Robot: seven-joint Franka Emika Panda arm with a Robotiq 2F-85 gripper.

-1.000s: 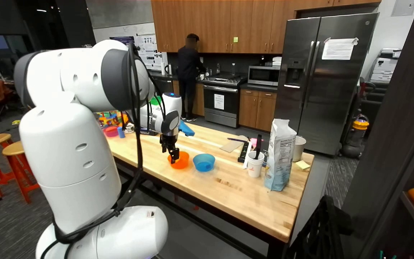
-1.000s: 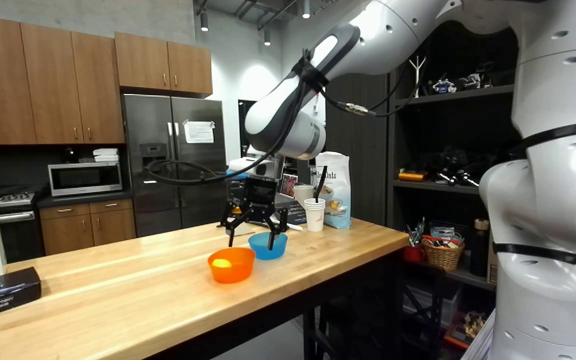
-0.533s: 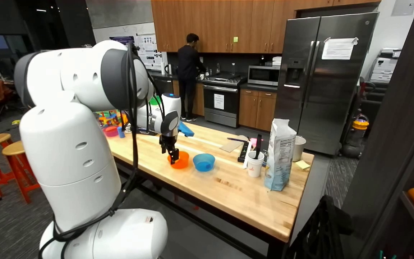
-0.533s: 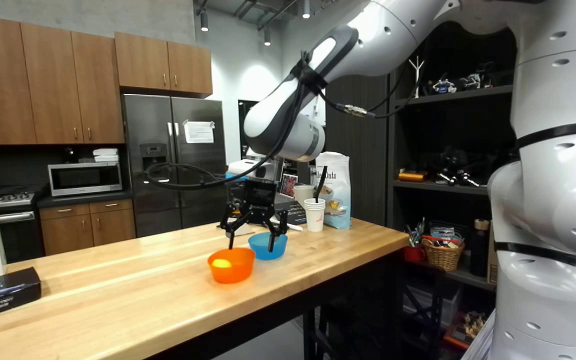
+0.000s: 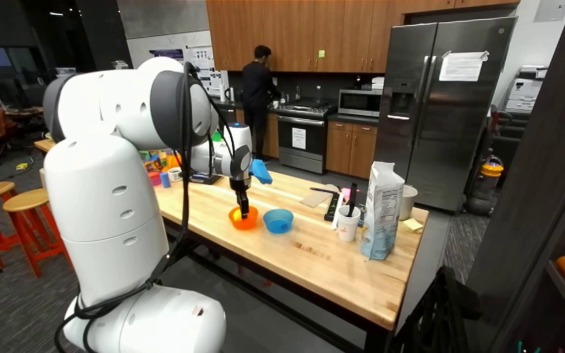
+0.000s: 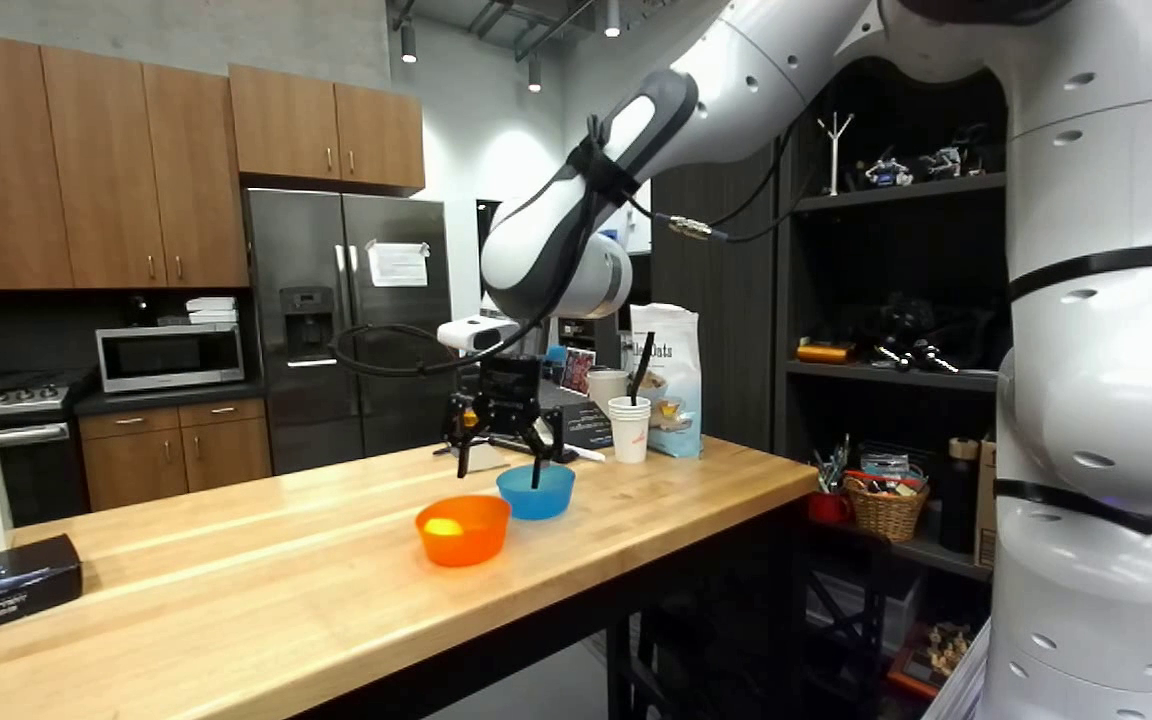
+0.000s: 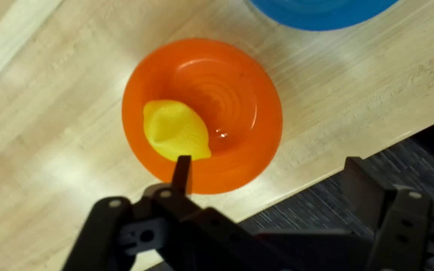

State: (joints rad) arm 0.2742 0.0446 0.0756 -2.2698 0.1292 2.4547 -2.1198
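My gripper (image 6: 499, 478) is open and empty, above the wooden table with its fingers pointing down. An orange bowl (image 6: 471, 547) stands on the table; it also shows in the wrist view (image 7: 236, 165). A yellow lemon (image 7: 173, 130) lies inside it against the wall. The lemon's glow shows through the bowl in an exterior view (image 6: 444, 526). In the wrist view one fingertip overlaps the bowl's edge near the lemon, and the other is over the table edge; I see no contact. A blue bowl (image 5: 278, 226) stands beside the orange one, partly in the wrist view (image 7: 318, 20).
Stacked white cups (image 5: 347, 229) with a black utensil, a tall oats bag (image 5: 383, 220) and a pale container (image 5: 408, 202) stand at one table end. A black box (image 6: 6, 590) lies at the other. A person (image 5: 259, 93) stands at the counter behind.
In the last half second my gripper has moved level and turned a little, shifting right in an exterior view and uncovering the lemon there. The bowls and lemon have not moved.
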